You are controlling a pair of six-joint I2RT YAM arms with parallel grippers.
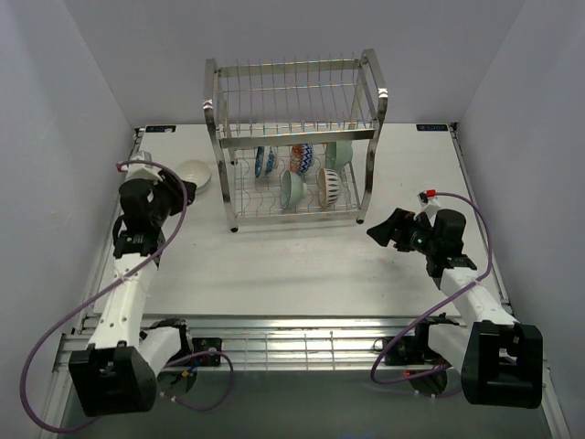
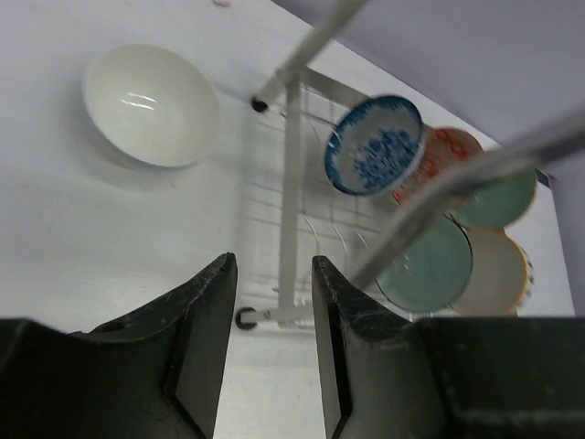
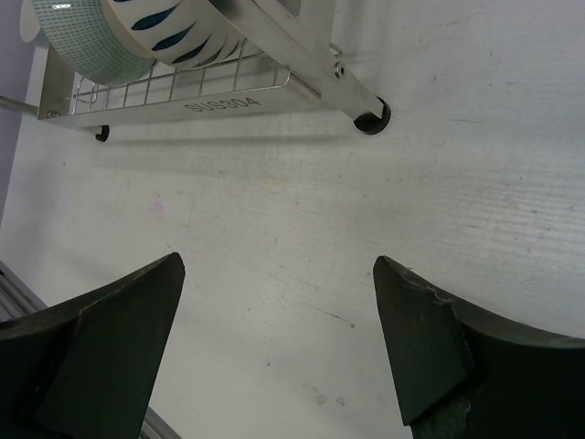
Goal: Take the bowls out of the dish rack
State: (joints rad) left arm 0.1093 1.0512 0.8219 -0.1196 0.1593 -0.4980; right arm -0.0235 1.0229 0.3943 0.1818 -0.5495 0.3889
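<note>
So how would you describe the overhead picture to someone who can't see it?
A steel dish rack stands on a white table, five small bowls on edge in its lower tier, one white bowl on the table to its left. A robot's left gripper and right gripper reach in from the near edge, both open and empty.
</note>
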